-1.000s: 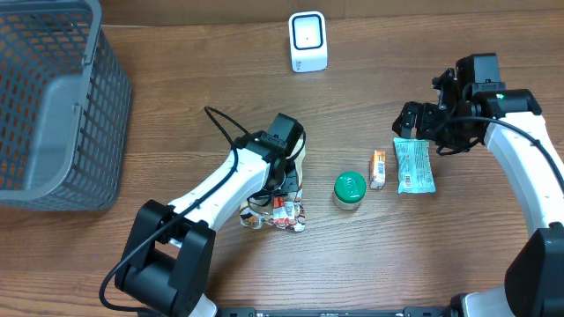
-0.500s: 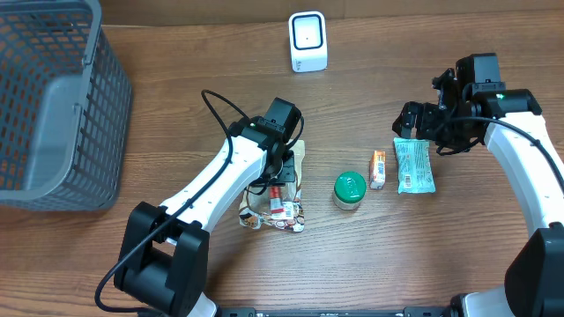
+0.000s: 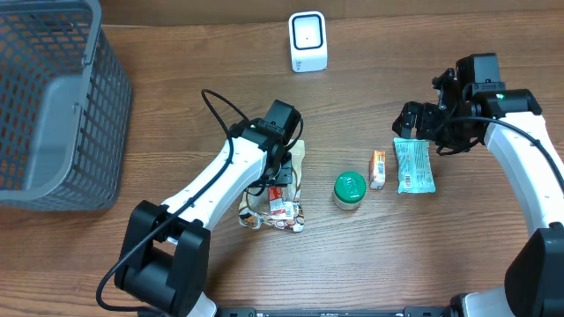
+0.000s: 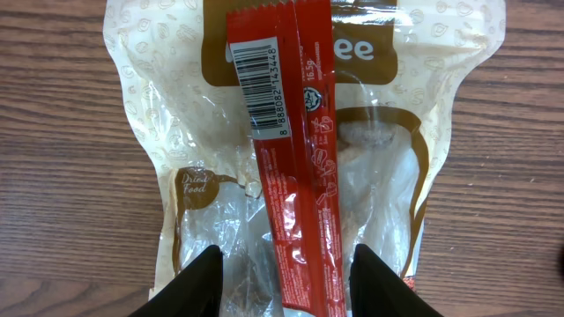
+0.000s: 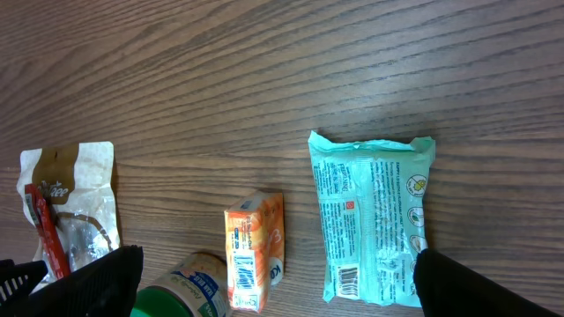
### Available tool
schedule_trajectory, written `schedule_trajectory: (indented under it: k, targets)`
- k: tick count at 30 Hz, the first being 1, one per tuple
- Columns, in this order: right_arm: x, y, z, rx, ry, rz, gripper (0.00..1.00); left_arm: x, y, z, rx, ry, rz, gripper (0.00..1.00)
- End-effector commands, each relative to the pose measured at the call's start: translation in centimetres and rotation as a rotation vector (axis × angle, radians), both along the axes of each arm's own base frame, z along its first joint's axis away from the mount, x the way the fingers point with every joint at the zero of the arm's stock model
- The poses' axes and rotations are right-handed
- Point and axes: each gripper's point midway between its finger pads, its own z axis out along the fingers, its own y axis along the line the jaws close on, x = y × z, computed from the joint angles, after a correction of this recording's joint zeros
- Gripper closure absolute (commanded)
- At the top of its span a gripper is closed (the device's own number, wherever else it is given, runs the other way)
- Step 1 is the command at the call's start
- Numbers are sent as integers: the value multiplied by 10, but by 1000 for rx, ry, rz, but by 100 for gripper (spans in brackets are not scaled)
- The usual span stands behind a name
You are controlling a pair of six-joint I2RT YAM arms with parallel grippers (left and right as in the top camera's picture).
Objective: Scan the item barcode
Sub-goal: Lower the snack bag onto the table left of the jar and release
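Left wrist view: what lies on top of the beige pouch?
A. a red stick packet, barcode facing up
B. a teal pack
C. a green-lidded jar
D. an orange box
A: the red stick packet lies lengthwise on the beige pouch, with its barcode showing.

The left arm (image 3: 220, 176) reaches to the table (image 3: 423, 255) middle, its left gripper (image 4: 286, 289) pointing down, jaws partly apart. The right arm (image 3: 529, 167) bends in from the right edge, its right gripper (image 5: 273, 286) spread wide.
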Motion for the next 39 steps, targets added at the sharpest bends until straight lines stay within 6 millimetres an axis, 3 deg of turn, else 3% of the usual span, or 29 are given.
schedule_trajectory:
  k: [1,11,15,18,19,25,39]
  targets:
    - [3,3,10,7,-31,5,0,0,4,-5,20,5,-7,61]
    - [3,3,10,7,-31,5,0,-9,5,-26,4,11,27,63]
    - [3,3,10,7,-31,5,0,-7,5,-32,-6,-7,30,75]
    - [3,3,10,7,-31,5,0,-4,3,-28,-10,-15,29,94]
    - [3,3,10,7,-31,5,0,-3,3,-26,-10,-17,28,94]
    - [3,3,10,7,-31,5,0,5,0,-16,-8,-34,-1,91]
    - [3,3,10,7,-31,5,0,-3,9,-17,45,-3,-42,77]
